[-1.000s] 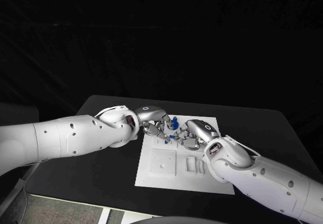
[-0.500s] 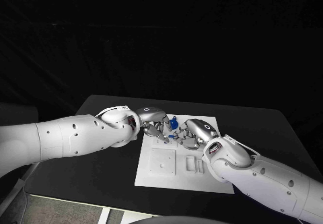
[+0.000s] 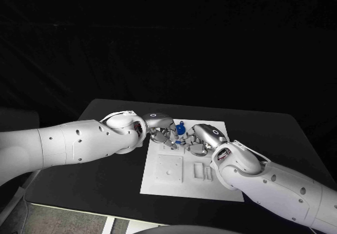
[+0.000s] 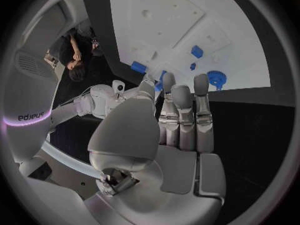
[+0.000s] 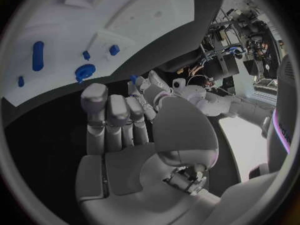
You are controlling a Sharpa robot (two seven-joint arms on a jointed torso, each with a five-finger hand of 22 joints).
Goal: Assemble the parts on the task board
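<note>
The white task board (image 3: 226, 188) lies mid-table. Both hands meet above its far end. My right hand pinches a small blue part (image 3: 180, 129) between thumb and finger, held above the board. That part (image 4: 159, 84) sits by the left hand's (image 4: 181, 130) fingertips. My left hand is beside it with fingers straight, holding nothing; the part (image 5: 133, 78) lies just past the left hand's fingers. A blue gear (image 4: 215, 78) (image 5: 84, 71), a blue peg (image 5: 37, 55) and several small blue pieces sit on the board (image 5: 125, 10).
The board's near half carries a square plate (image 3: 170, 169) and two narrow slots (image 3: 200, 171). Black table (image 3: 105, 168) surrounds the board, with free room at the left and front. Both forearms cross the board's sides.
The hands have stayed together over the far end of the board. The blue part between them has shifted slightly down and left.
</note>
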